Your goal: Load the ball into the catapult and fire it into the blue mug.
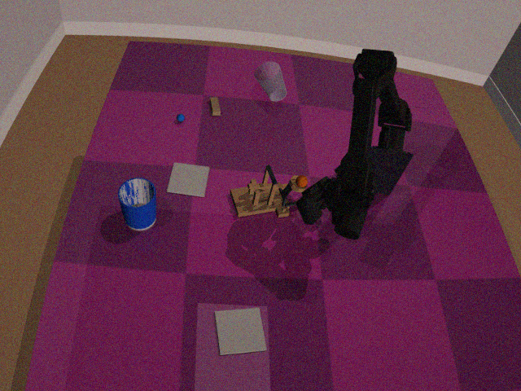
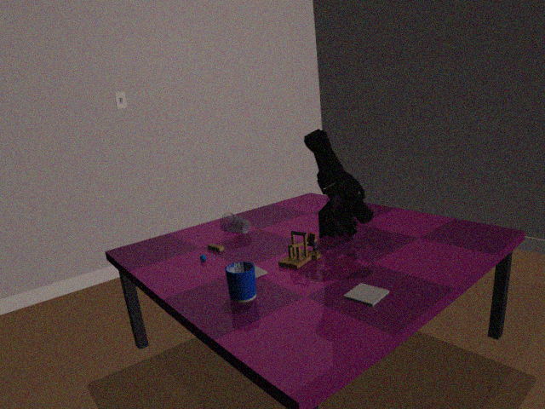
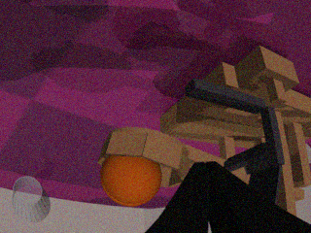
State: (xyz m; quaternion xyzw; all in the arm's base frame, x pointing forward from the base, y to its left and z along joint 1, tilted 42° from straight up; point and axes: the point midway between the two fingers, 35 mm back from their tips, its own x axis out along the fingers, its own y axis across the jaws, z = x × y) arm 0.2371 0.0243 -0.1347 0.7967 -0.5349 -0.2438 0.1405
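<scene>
The orange ball [image 1: 302, 182] [image 3: 131, 181] sits in the cup at the end of the wooden catapult's arm. The catapult [image 1: 246, 205] [image 2: 290, 264] [image 3: 209, 123] stands mid-table, its cup end towards the robot and its other end roughly towards the blue mug. The blue mug [image 1: 141, 215] [image 2: 241, 284] stands upright with its mouth up. My gripper [image 3: 204, 172] is shut and empty. Its fingertips are close to the catapult's dark parts and arm, beside the ball; whether they touch is unclear. In the exterior view the fingertips are too dark to make out.
A clear cup [image 1: 271, 81] [image 2: 235, 223] [image 3: 30, 200] lies on its side at the back. A wooden block [image 1: 215, 106] [image 2: 215, 248] and a small blue ball [image 1: 180, 118] [image 2: 203, 258] lie at the back left. One pale tile [image 1: 188, 180] lies between mug and catapult, another [image 1: 240, 331] [image 2: 366, 294] farther off.
</scene>
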